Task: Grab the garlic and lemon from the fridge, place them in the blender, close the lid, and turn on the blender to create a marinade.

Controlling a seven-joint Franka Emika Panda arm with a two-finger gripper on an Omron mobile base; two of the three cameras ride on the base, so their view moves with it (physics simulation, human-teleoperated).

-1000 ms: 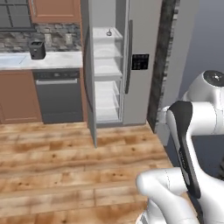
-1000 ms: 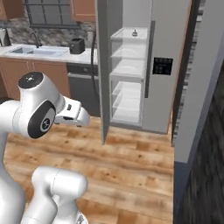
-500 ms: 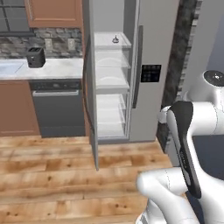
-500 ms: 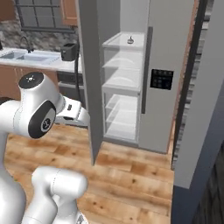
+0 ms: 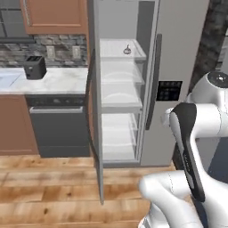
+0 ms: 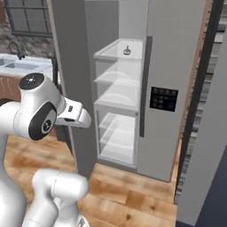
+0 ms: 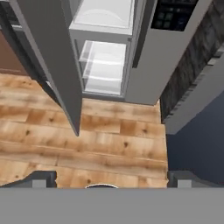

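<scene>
While the gripper [image 7: 107, 177] pointed down at the wood floor [image 7: 100, 144] with its jaws spread wide and nothing between them, the fridge [image 5: 178, 58] stood ahead of it with its left door [image 5: 95, 129] swung open. One small pale object, probably the garlic [image 5: 127, 49], sat near the middle of the top shelf [image 5: 116, 56], well above and beyond the gripper, so the hand would have needed to rise and reach forward. No lemon could be made out. Several shelves showed below the top one, apparently bare. One arm served.
</scene>
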